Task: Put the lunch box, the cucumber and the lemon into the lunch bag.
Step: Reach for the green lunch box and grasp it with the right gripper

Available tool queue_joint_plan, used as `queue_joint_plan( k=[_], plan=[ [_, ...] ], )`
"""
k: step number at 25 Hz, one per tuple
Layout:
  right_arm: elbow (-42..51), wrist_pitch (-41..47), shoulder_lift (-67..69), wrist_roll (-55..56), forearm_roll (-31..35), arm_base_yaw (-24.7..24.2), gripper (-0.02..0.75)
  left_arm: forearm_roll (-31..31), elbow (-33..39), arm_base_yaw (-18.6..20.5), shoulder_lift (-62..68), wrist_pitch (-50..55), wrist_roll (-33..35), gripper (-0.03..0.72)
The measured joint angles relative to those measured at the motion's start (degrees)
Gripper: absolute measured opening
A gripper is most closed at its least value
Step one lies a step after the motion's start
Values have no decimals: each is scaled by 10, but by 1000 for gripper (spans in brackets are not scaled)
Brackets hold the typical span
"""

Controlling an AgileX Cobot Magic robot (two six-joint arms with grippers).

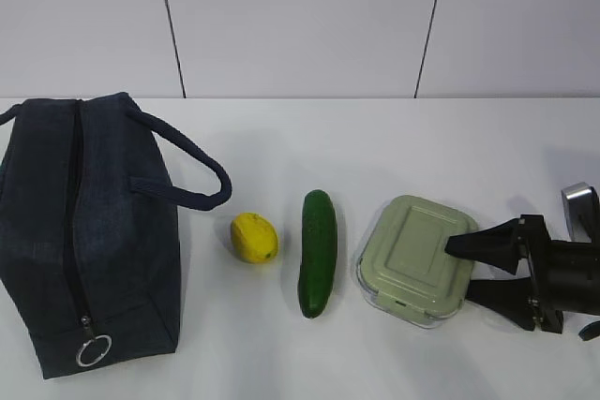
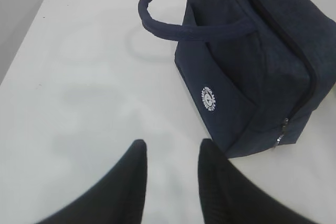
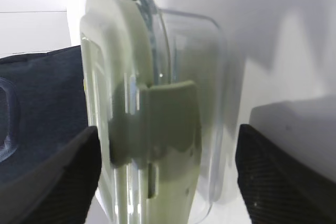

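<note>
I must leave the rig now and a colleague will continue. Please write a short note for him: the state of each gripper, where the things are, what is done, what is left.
Right gripper: open, one finger above and one below the lunch box, not yet closed on it.
Left gripper: partly open, empty, above bare table beside the lunch bag.
On the table, left to right in the exterior view: lunch bag, lemon, cucumber, lunch box.
The bag's zipper looks closed, its ring pull at the near end.
Done: nothing is in the bag.
Left: open the bag, then put in the lunch box, cucumber and lemon.
</note>
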Motion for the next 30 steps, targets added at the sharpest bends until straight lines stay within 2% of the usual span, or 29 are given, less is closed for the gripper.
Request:
queue_joint_plan(
  k=[5, 8, 9, 14, 19, 24, 30],
  plan=[
    [0, 0, 0, -10, 8, 2, 580, 0, 0, 0, 0, 0, 0, 239],
    [0, 0, 0, -18, 11, 20, 580, 0, 0, 0, 0, 0, 0, 239],
    [0, -1, 0, -18, 11, 26, 641, 0, 0, 0, 0, 0, 0, 239],
    [-2, -9, 0, -21, 11, 35, 595, 0, 0, 0, 0, 0, 0, 239],
    [-17, -12, 1, -23, 11, 35, 617, 0, 0, 0, 0, 0, -1, 239],
    [-22, -11, 5, -23, 12, 39, 593, 0, 0, 0, 0, 0, -2, 239],
    [-22, -4, 6, -23, 12, 39, 601, 1, 0, 0, 0, 0, -5, 239]
  ],
)
